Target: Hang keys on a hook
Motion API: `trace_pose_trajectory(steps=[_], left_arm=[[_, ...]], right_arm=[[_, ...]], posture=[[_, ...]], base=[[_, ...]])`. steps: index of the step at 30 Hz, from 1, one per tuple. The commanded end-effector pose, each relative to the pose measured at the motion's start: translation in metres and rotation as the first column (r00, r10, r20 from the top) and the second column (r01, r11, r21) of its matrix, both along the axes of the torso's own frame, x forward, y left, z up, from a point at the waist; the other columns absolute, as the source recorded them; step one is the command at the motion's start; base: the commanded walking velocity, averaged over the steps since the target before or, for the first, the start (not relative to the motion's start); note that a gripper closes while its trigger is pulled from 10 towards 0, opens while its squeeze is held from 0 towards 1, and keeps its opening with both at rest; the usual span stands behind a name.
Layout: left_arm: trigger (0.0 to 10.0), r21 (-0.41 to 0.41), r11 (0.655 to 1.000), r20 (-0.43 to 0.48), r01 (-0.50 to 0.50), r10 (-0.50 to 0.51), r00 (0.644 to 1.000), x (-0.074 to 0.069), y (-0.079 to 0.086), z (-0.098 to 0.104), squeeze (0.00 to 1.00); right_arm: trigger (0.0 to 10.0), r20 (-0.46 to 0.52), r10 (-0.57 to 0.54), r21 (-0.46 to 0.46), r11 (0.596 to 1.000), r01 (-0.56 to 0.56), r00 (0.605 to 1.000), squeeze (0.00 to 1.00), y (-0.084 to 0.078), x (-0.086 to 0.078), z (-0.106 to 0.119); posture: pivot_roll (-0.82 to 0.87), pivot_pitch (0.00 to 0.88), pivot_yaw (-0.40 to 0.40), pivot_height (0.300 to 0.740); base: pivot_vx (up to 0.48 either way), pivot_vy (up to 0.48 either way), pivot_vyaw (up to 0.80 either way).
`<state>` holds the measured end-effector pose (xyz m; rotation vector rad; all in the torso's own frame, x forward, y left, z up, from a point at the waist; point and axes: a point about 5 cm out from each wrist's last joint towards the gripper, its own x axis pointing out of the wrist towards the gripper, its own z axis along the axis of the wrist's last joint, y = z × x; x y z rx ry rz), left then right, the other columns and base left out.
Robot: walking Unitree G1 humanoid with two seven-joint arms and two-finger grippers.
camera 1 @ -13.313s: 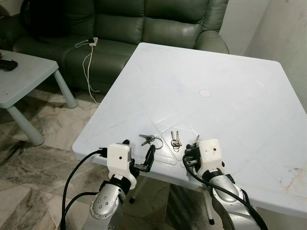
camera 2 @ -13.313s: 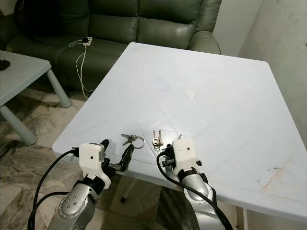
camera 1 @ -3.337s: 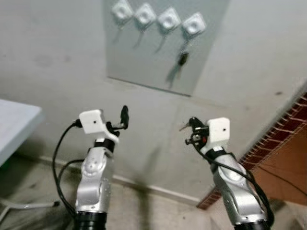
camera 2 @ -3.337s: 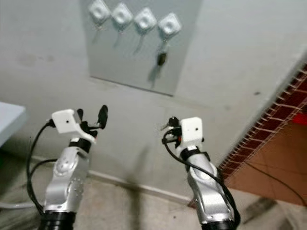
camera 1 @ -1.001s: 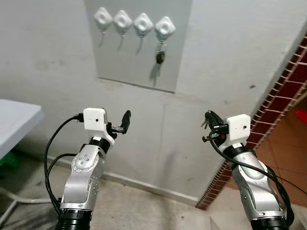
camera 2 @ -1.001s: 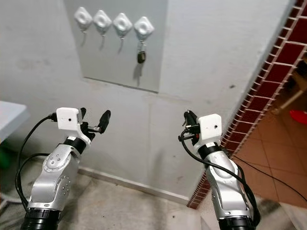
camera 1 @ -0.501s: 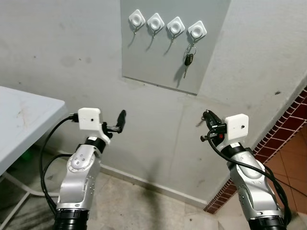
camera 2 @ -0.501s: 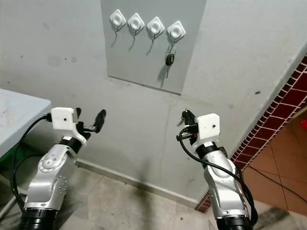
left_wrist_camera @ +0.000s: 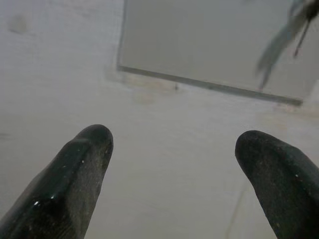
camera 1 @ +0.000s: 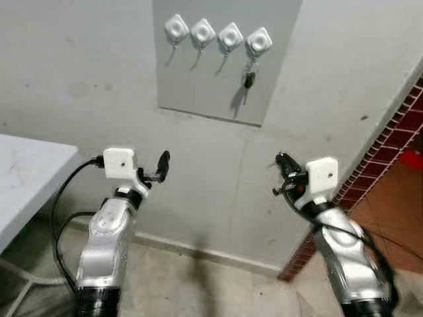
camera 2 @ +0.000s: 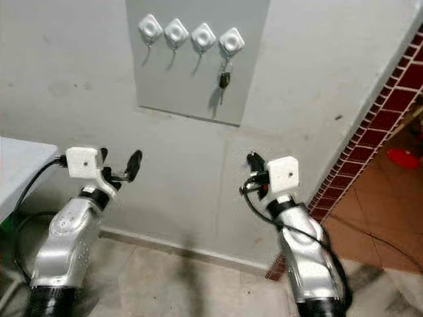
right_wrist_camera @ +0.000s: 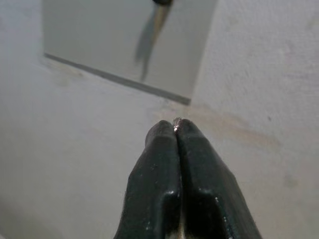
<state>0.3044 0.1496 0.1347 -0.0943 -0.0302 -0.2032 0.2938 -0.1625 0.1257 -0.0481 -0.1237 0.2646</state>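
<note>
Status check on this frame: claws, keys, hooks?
Left claw open, idle. Right claw shut on keys, below the hook board. Three hooks free; rightmost hook already holds a key.

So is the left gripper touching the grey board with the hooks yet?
Apart. In the left eye view the left gripper is held well below the grey board, with bare wall between them.

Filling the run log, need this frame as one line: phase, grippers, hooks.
phase: facing hook panel | right gripper: shut on keys, below panel | left gripper: open | rightmost hook: holds car key
</note>
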Motion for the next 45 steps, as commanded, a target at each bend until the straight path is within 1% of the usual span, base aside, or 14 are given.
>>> trace_pose_trajectory(steps=[1, 10, 14, 17, 20, 24, 29, 45], left_arm=[[10.0, 0.016, 1.000, 0.010, -0.016, 0.016, 1.000, 0.0012, 0.0064, 0.0030, 0.00], [10.0, 0.013, 1.000, 0.008, -0.015, 0.015, 1.000, 0.0009, 0.0057, 0.0021, 0.00], [10.0, 0.016, 1.000, 0.018, -0.019, 0.019, 1.000, 0.0012, 0.0045, 0.0032, 0.00], [10.0, 0.003, 1.000, 0.025, -0.017, 0.017, 1.000, 0.0016, 0.0036, 0.0049, 0.00], [10.0, 0.013, 1.000, 0.015, -0.020, 0.020, 1.000, 0.0025, 0.0035, 0.0040, 0.00], [10.0, 0.008, 1.000, 0.013, -0.017, 0.016, 1.000, 0.0024, 0.0028, 0.0035, 0.00], [10.0, 0.004, 1.000, 0.015, -0.009, 0.009, 1.000, 0.0025, 0.0021, 0.0038, 0.00], [10.0, 0.003, 1.000, 0.013, -0.011, 0.011, 1.000, 0.0040, 0.0026, 0.0045, 0.00]], right_arm=[[10.0, 0.022, 0.015, 0.007, 1.000, -0.015, 1.000, 0.00, 0.0037, 0.0008, 0.0047], [10.0, 0.020, 0.017, 0.007, 1.000, -0.018, 1.000, 0.00, 0.0043, 0.0002, 0.0039], [10.0, 0.021, 0.019, 0.007, 1.000, -0.019, 1.000, 0.00, 0.0042, 0.0001, 0.0041], [10.0, 0.022, 0.018, 0.008, 1.000, -0.018, 1.000, 0.00, 0.0045, 0.0009, 0.0047], [10.0, 0.028, 0.016, 0.012, 1.000, -0.016, 0.999, 0.00, 0.0046, 0.0012, 0.0066], [10.0, 0.037, 0.010, 0.025, 1.000, -0.011, 0.999, 0.00, 0.0050, 0.0009, 0.0088], [10.0, 0.040, 0.012, 0.033, 0.999, -0.013, 0.999, 0.00, 0.0078, 0.0000, 0.0093], [10.0, 0.037, 0.009, 0.036, 0.999, -0.010, 0.999, 0.00, 0.0080, -0.0001, 0.0084]], posture=[[-0.02, 0.000, -0.069, 0.740], [-0.02, 0.000, -0.070, 0.740], [-0.02, 0.000, -0.070, 0.740], [-0.03, 0.000, -0.068, 0.740], [-0.03, 0.000, -0.068, 0.740], [-0.03, 0.000, -0.068, 0.740], [-0.03, 0.000, -0.067, 0.740], [-0.03, 0.000, -0.065, 0.740]], base=[[0.000, 0.352, 0.00], [0.000, 0.367, 0.00], [0.000, 0.000, 0.00], [0.000, 0.000, 0.00], [0.000, 0.000, 0.00], [0.000, 0.000, 0.00], [0.380, 0.000, 0.00], [0.423, 0.000, 0.00]])
